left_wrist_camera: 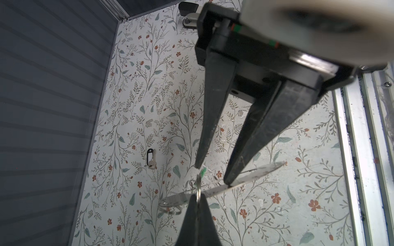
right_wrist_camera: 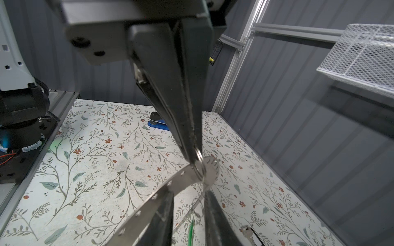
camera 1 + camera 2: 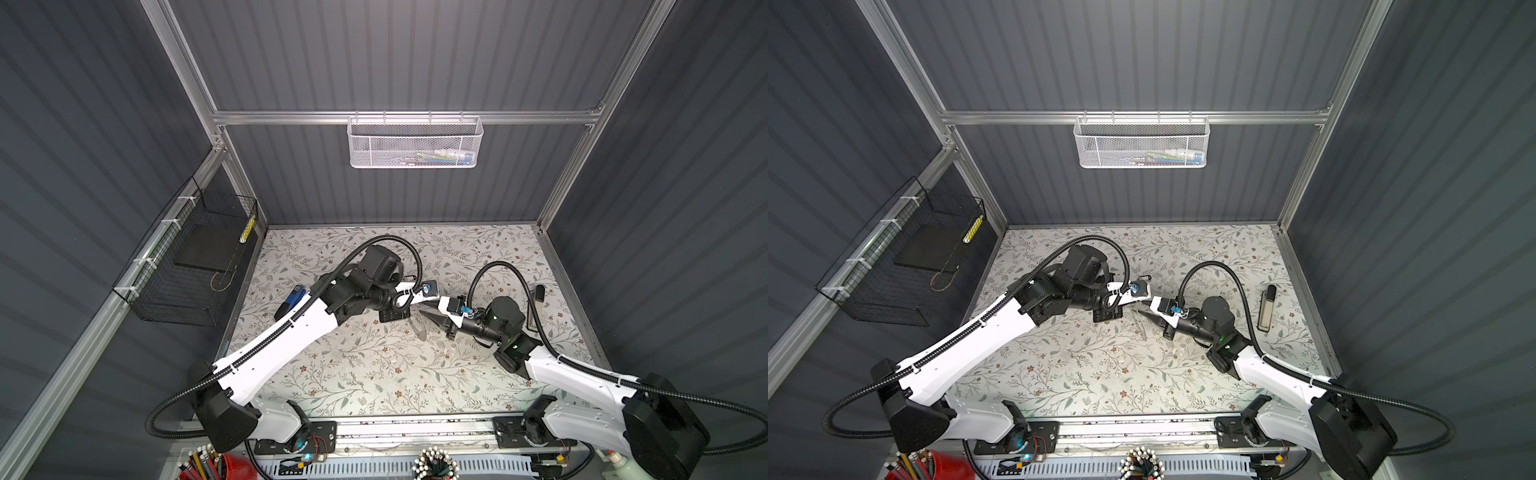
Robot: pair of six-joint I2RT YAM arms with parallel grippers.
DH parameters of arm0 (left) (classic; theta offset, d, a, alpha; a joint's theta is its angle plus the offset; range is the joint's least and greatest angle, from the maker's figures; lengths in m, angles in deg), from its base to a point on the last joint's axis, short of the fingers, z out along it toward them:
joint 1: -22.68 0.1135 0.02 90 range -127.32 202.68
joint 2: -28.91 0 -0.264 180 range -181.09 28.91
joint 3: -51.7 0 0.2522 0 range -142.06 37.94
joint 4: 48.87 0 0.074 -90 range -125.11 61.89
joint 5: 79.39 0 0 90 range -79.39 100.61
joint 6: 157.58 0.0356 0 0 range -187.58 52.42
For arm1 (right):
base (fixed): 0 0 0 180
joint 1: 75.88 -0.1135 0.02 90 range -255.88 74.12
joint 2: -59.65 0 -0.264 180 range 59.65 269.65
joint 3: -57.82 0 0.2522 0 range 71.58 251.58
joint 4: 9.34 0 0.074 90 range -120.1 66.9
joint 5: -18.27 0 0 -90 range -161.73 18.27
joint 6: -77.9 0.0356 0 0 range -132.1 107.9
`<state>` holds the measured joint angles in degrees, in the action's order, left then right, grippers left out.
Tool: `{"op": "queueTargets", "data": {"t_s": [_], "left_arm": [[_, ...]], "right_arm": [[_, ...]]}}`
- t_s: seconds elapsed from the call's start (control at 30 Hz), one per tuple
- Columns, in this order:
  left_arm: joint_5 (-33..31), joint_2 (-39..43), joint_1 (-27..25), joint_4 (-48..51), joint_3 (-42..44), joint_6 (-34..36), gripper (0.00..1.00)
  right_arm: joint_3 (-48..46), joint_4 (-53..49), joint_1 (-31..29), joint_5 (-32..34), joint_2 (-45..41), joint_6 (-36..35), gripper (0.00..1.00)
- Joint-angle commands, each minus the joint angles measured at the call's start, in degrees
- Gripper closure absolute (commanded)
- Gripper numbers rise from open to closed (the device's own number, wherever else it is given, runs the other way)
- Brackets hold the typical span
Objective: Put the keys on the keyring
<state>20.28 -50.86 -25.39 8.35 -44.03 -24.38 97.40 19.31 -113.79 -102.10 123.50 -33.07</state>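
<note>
Green key's (image 2: 191, 232) split ring (image 2: 200, 163) at keyring (image 2: 177, 180) rim
My left pincer (image 2: 190, 158) clenches it; right pincer (image 1: 213, 173), spread, straddles the band.

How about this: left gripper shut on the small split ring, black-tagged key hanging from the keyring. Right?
No: the black-tagged key lies on the table, apart from the keyring, as the left wrist view shows. The left gripper is shut on the small split ring.

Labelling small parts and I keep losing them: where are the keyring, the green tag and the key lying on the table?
keyring (image 2: 181, 180): right wrist view, on its flat band.
green tag (image 1: 203, 170): left wrist view, on its green edge.
key (image 1: 151, 163): left wrist view, on its silver part.
</note>
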Motion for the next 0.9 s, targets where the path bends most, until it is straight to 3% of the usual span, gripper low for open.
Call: {"op": "queueTargets", "data": {"t_s": [0.0,0.4,0.87], "left_arm": [[1.6,-0.5,-0.5,1.8,-3.0,-1.4,1.0],[3.6,-1.9,-0.5,5.5,-4.8,-4.1,1.0],[6.3,-1.9,-0.6,5.3,-4.8,-3.8,1.0]], "right_arm": [[0.3,0.5,-2.8,4.7,-2.4,-5.4,0.73],[0.2,-0.3,-6.7,19.0,-3.4,-8.1,0.79],[1.3,-1.4,-6.8,17.7,-2.0,-6.6,0.9]]}}
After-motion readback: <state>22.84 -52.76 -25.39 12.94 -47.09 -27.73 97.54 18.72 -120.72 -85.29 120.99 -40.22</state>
